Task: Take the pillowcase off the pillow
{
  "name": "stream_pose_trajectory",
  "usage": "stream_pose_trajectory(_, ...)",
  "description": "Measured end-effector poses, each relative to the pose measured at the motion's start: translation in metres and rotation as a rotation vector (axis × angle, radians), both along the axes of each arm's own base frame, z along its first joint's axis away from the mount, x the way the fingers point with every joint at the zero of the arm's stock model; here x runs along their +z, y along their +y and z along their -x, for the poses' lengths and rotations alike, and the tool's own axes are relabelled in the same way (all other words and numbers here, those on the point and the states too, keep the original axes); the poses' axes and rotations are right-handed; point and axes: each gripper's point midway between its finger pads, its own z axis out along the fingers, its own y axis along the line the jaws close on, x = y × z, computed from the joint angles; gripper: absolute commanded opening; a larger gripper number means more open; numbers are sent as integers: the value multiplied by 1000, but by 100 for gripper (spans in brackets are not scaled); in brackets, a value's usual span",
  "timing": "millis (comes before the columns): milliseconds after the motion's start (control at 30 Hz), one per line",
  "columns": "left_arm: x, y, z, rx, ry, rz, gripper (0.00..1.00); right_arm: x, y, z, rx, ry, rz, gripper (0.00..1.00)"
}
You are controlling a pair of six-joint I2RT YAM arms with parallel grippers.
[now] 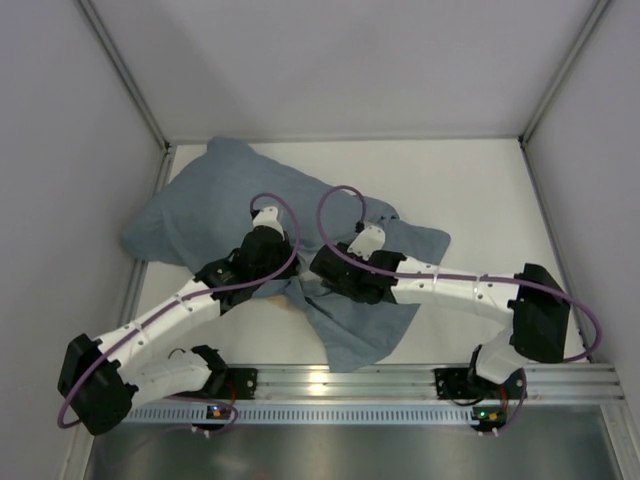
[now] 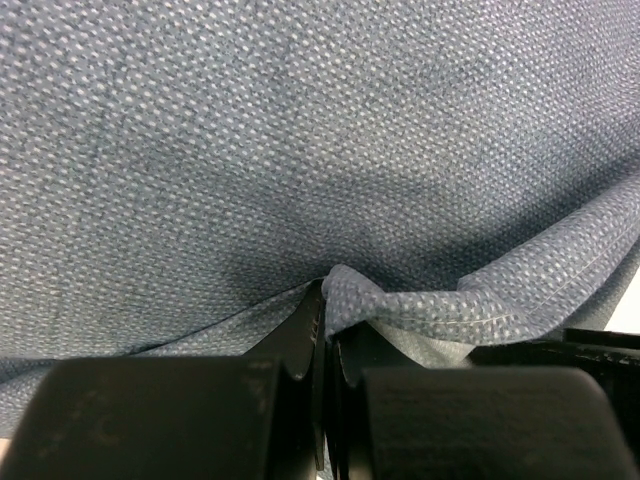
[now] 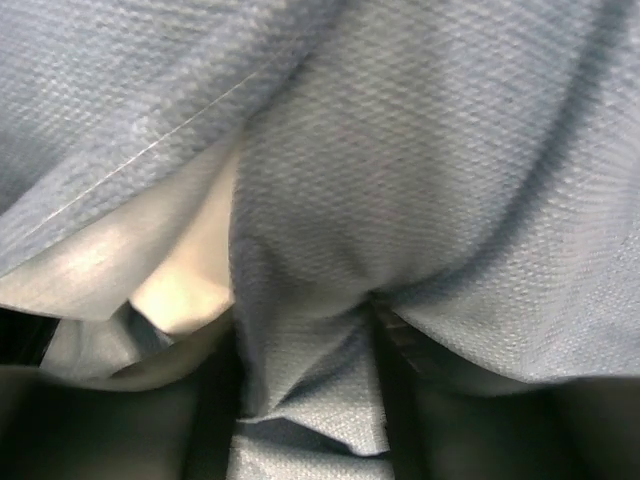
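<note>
The grey-blue pillowcase [image 1: 220, 215] lies rumpled at the left-centre of the table, with a loose flap trailing toward the near edge. It bulges at the far left, where the pillow is hidden inside. My left gripper [image 1: 278, 272] is shut on a small fold of the pillowcase [image 2: 400, 150], pinched at the fingertips [image 2: 328, 300]. My right gripper [image 1: 322, 272] sits just right of it, and a thick bunch of pillowcase [image 3: 430, 150] is gathered between its jaws [image 3: 305, 340]. A cream-white patch [image 3: 185, 290] that looks like the pillow shows under the hem in the right wrist view.
The white table [image 1: 480, 190] is enclosed by grey walls on the left, back and right. A metal rail [image 1: 400, 385] with both arm bases runs along the near edge. Purple cables loop above both wrists.
</note>
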Motion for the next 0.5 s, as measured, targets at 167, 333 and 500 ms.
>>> stream_pose_trajectory(167, 0, 0, 0, 0, 0, 0, 0, -8, -10, 6, -2, 12, 15, 0)
stream_pose_trajectory(333, -1, 0, 0, 1, 1, -1, 0, -12, -27, 16, -1, 13, 10, 0)
stream_pose_trajectory(500, -3, 1, -1, 4, 6, -5, 0, -22, -51, 34, 15, 17, 18, 0)
